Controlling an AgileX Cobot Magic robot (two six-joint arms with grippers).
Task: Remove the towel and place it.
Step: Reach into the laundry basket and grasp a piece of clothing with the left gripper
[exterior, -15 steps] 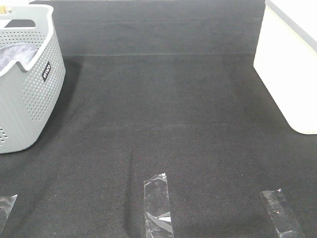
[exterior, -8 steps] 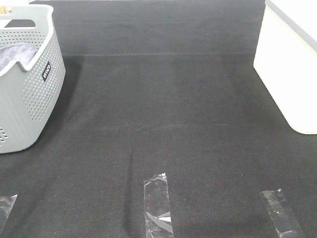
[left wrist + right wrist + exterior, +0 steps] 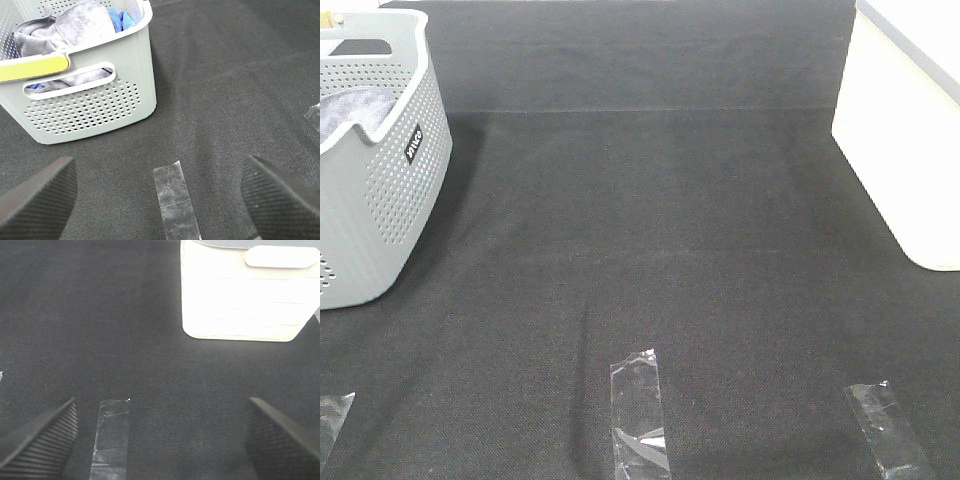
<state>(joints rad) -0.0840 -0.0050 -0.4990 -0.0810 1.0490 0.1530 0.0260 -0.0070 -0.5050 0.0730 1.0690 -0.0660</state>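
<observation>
The greyish-purple towel point(image 3: 75, 25) lies bunched inside the grey perforated basket point(image 3: 100, 107), with a bright blue cloth point(image 3: 119, 19) beside it. From the high camera only a bit of the towel point(image 3: 355, 110) shows over the rim of the basket point(image 3: 390, 190) at the far left. My left gripper point(image 3: 160, 200) stands open above the black mat, short of the basket, nothing between its fingers point(image 3: 40, 195). My right gripper point(image 3: 160, 440) is open too, over bare mat. Neither gripper appears in the high view.
A white container point(image 3: 910, 130) stands at the right edge, and the right wrist view shows this white container point(image 3: 247, 295) ahead of the gripper. Clear tape strips point(image 3: 640, 415) point(image 3: 890, 430) point(image 3: 330, 415) mark the mat's near edge. A yellow strip point(image 3: 32, 70) runs along the basket rim.
</observation>
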